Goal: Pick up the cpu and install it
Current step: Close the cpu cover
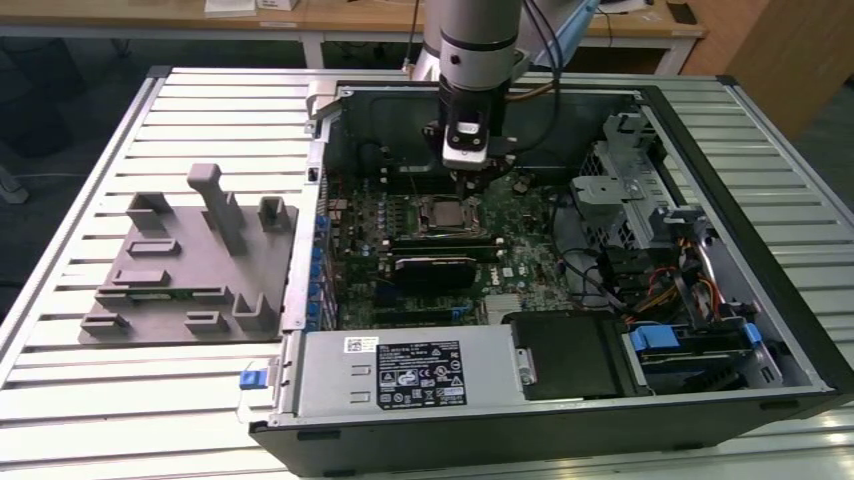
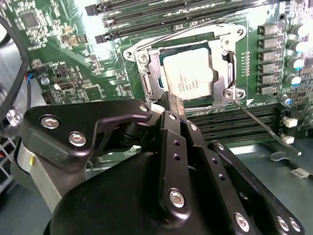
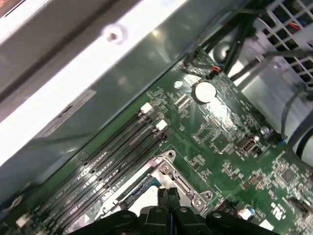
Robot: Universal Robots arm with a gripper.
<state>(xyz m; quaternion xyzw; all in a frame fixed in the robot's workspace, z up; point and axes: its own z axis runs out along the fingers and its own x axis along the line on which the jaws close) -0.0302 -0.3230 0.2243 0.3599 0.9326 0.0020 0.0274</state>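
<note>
On the counter (image 1: 80, 400), inside the open computer case (image 1: 534, 445) and above the motherboard (image 2: 63, 63), our hand (image 2: 172, 102) hangs with fingers (image 2: 168, 127) pressed together on nothing at the rim of the socket frame (image 2: 146, 73), and since the cpu (image 2: 188, 73) lies within that frame, we judge only light, level, straight-down contact would seat it well.

The arm (image 1: 477, 35) drops vertically from the top edge of the exterior view, slightly right of centre, its grey cylindrical wrist (image 1: 477, 60) pointing straight down. Beneath it a black section and a pale block taper to the gripper (image 1: 466, 188), whose tip hangs just above the middle of the frame. In both wrist views the two black fingers (image 2: 173, 132) lie pressed flat against each other, a thin seam between them, with black linkage bars (image 2: 73, 129) spreading back to either side
</note>
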